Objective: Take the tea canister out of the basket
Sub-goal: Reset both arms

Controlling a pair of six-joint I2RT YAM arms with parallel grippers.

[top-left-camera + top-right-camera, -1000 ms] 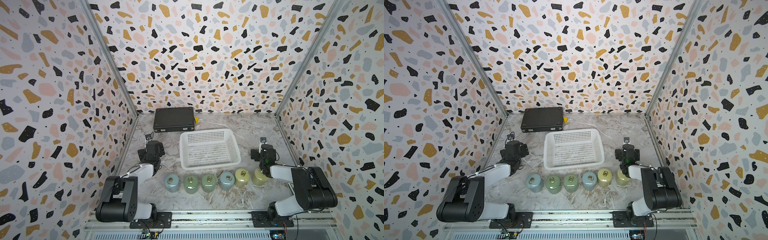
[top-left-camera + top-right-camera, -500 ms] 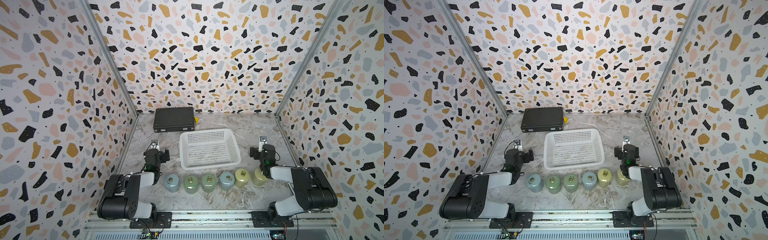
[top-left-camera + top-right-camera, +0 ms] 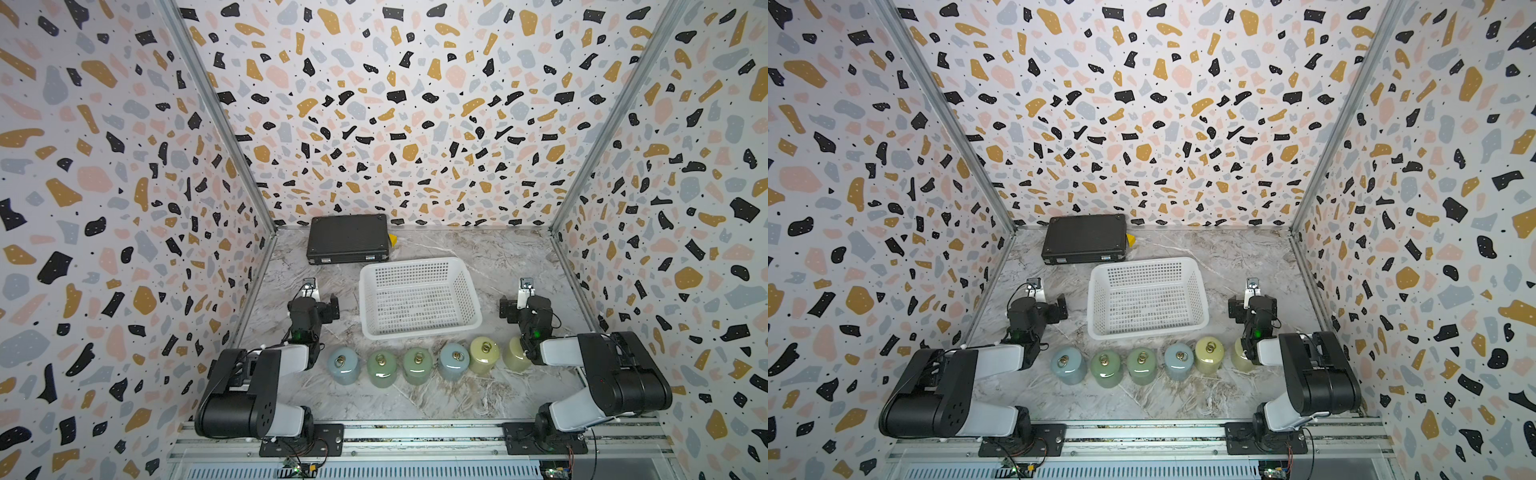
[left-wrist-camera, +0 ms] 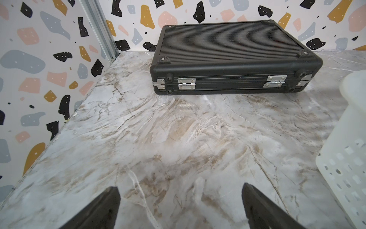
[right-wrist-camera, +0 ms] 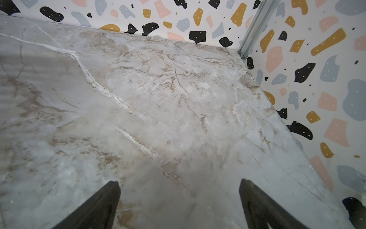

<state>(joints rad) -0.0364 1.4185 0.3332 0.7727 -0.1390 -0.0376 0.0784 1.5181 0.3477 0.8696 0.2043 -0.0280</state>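
1. Basket [image 3: 409, 264] – white lattice, mid-table [image 3: 498, 266], nothing inside in both top views. Same spot as a second ago.
2. Six tea canisters [image 3: 417, 365] stand upright in a row on the table just in front of the basket's near rim. The blue-grey canister [image 3: 343, 365] is at the left end. The pale yellow canister [image 3: 514, 355] is at the right end, partly hidden by the right arm. None has shifted.
3. Left claw [image 4: 180, 190]: spread wide, only bare marble between its tips, holding nothing. It faces the black case [image 4: 227, 49] at the back wall, with a corner of the basket just to its side.
4. What changed: a second ago the left claw sat nearer the left wall. It has since swung a little toward the basket, and it now matches the frame from half a second ago.
5. Right claw [image 5: 179, 184]: also wide open and empty, over bare table near the right wall. Arm pose unchanged over the second.
6. Black case unmoved.
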